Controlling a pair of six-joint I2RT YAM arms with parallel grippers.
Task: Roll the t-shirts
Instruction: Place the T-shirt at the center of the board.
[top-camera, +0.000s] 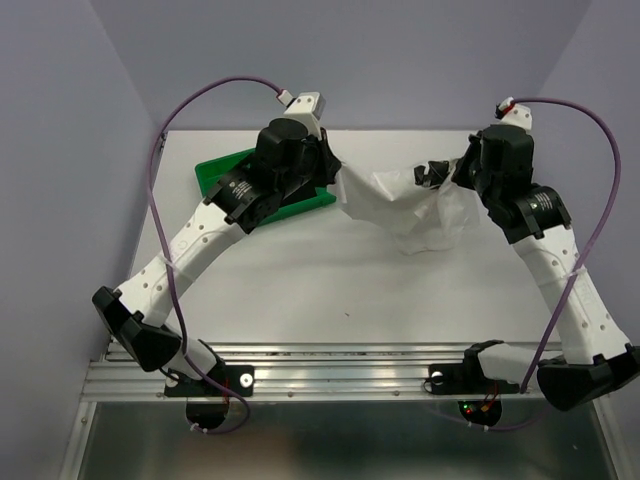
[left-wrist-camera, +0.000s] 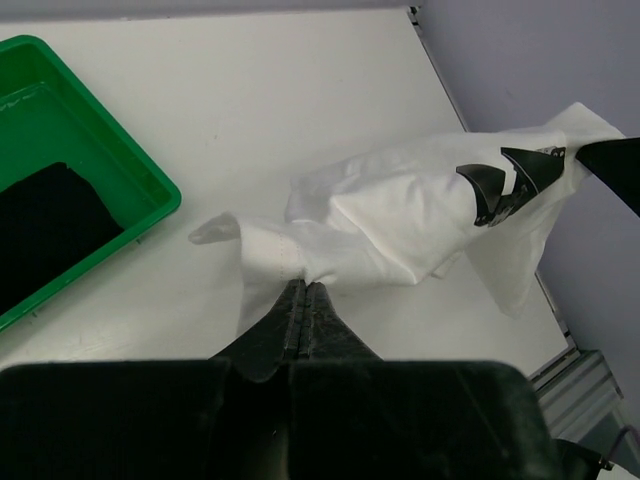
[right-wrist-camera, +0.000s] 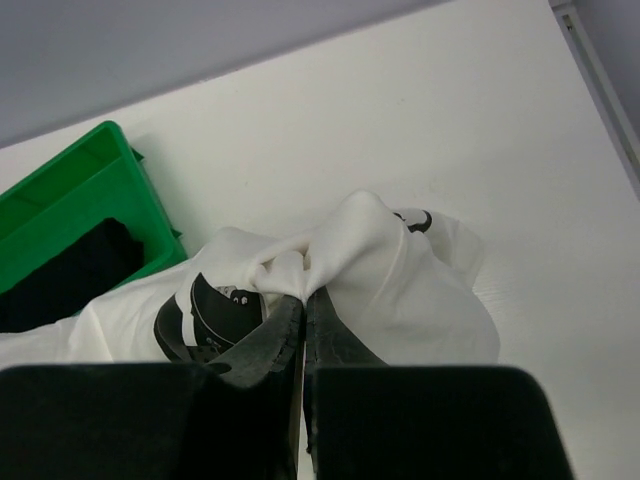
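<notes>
A white t-shirt (top-camera: 400, 205) with a black print (top-camera: 430, 172) hangs bunched between my two grippers at the back of the table. My left gripper (top-camera: 336, 182) is shut on its left end. In the left wrist view the closed fingertips (left-wrist-camera: 304, 287) pinch the cloth (left-wrist-camera: 400, 215), and the black print (left-wrist-camera: 510, 180) shows near the far end. My right gripper (top-camera: 447, 180) is shut on the right end. In the right wrist view its fingertips (right-wrist-camera: 304, 297) pinch a fold of the shirt (right-wrist-camera: 400, 270) beside the print (right-wrist-camera: 215, 315). The lower part of the shirt droops over the table.
A green tray (top-camera: 215, 172) stands at the back left, partly under my left arm. It holds a dark cloth (left-wrist-camera: 40, 230), which also shows in the right wrist view (right-wrist-camera: 70, 275). The table's right edge (left-wrist-camera: 545, 300) and lilac walls are close by.
</notes>
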